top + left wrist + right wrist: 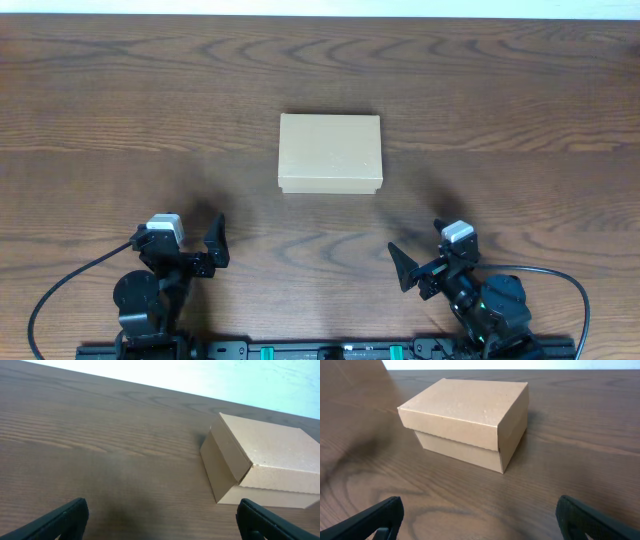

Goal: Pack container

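The container (330,152) is a small tan cardboard box with its lid down, standing in the middle of the wooden table. It shows to the right in the left wrist view (265,460) and at upper centre in the right wrist view (465,415). My left gripper (188,240) sits near the front edge, left of the box and well short of it. It is open, with only bare table between its fingers (162,512). My right gripper (435,252) rests at the front right, also open and holding nothing (479,512).
The dark wood table (120,120) stretches to either side of the box. A pale wall strip (320,8) runs along the far edge. Black cables (60,290) loop from both arm bases at the front.
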